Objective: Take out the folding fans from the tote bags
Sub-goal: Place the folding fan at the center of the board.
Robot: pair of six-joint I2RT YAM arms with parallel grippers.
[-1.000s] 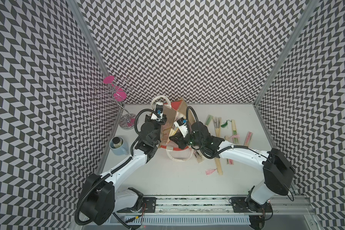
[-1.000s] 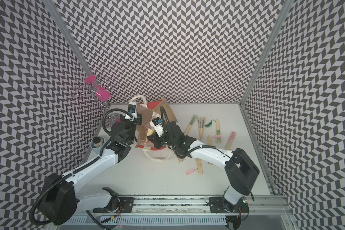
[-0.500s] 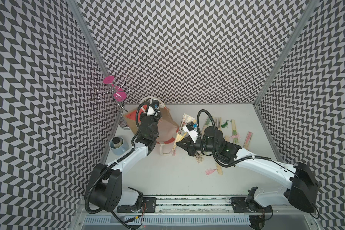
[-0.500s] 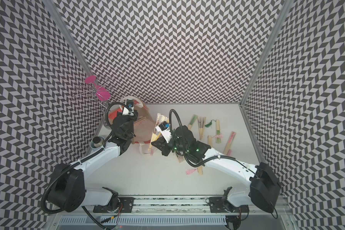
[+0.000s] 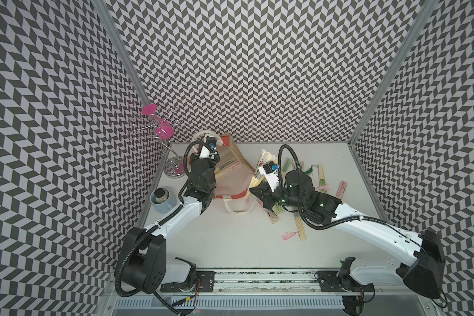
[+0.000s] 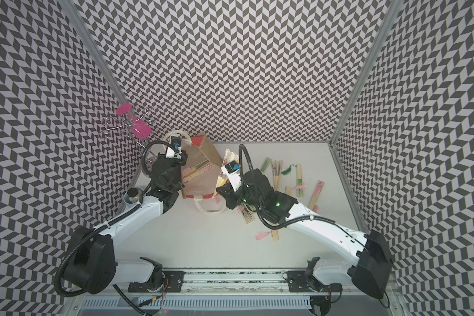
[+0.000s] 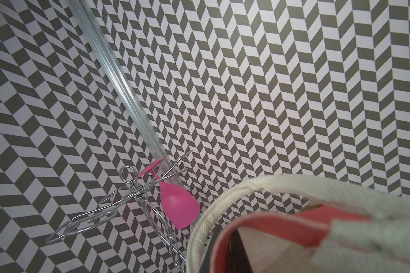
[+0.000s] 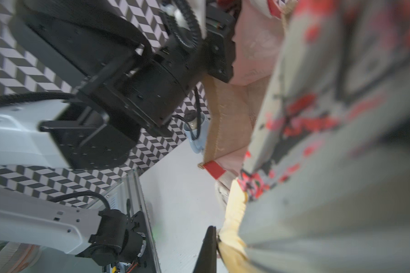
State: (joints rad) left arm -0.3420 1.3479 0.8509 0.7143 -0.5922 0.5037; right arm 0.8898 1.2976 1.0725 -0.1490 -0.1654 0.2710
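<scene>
Left claw (image 7: 224,248) pinches the boxy tan jute tote bag (image 5: 231,175) at the white tabletop's (image 5: 230,246) back-left corner; right claw (image 5: 253,189) clamps a pale red-blossomed folding fan (image 5: 264,161); front edge lies bare.

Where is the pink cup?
In both top views, the pink cup hangs upside down on the wire rack in the far left corner of the table, just left of the tote bag.
</scene>
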